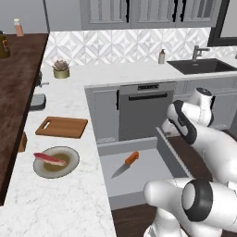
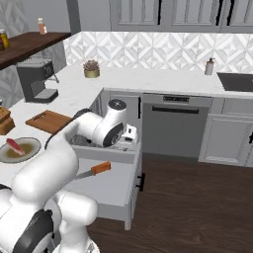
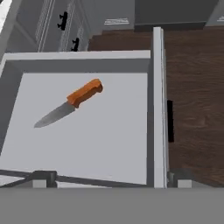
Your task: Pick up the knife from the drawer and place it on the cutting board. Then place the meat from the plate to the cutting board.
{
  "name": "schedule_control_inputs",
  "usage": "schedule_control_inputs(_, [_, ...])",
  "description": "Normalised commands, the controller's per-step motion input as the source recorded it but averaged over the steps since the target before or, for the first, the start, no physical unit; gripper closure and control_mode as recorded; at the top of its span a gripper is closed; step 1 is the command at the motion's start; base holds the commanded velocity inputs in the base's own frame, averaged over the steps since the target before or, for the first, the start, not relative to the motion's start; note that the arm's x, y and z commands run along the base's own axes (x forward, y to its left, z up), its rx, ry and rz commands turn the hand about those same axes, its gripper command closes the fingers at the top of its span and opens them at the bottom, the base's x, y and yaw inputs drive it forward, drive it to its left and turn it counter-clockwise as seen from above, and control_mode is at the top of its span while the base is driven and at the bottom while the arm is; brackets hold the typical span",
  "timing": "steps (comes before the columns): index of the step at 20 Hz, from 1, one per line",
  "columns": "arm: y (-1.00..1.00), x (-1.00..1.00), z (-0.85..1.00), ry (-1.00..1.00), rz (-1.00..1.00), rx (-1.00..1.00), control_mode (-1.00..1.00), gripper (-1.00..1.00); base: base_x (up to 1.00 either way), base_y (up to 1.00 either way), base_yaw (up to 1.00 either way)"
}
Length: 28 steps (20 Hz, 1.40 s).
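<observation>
Knife [image 3: 70, 102] flat in open drawer [image 3: 109, 144]; meat [image 1: 49, 159] on plate [image 1: 69, 169]; pincer [image 3: 109, 179] state unclear

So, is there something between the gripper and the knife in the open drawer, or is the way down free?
Nothing visible blocks it. The knife lies alone on the bare floor of the open drawer, and the hand view looks straight down at it with no object between.

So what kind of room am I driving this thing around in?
A home-style kitchen, rendered in simulation. The signs: a sink set in the white counter, a built-in dishwasher below, and an open drawer holding a knife.
</observation>
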Motion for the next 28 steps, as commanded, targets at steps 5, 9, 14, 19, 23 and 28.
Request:
schedule_control_inputs(5, [0.91, 0.38, -0.12, 0.03, -0.24, -0.02, -1.00, -1.00, 0.00, 0.00, 0.00])
schedule_control_inputs(9, [0.03, 0.00, -0.01, -0.01, 0.77, -0.01, -1.00, -1.00, 0.00, 0.00, 0.00])
schedule_control_inputs(14, [-0.02, 0.14, -0.08, 0.02, 0.88, -0.03, -1.00, -1.00, 0.00, 0.00, 0.00])
schedule_control_inputs(19, [0.13, 0.81, -0.19, 0.09, 0.53, -0.17, -1.00, -1.00, 0.00, 0.00, 0.00])
schedule_control_inputs(23, [0.58, 0.98, -0.33, 0.26, 0.27, -0.35, -1.00, -1.00, 0.00, 0.00, 0.00])
schedule_control_inputs(28, [0.16, 0.41, -0.09, 0.15, 0.18, -0.11, -1.00, -1.00, 0.00, 0.00, 0.00])
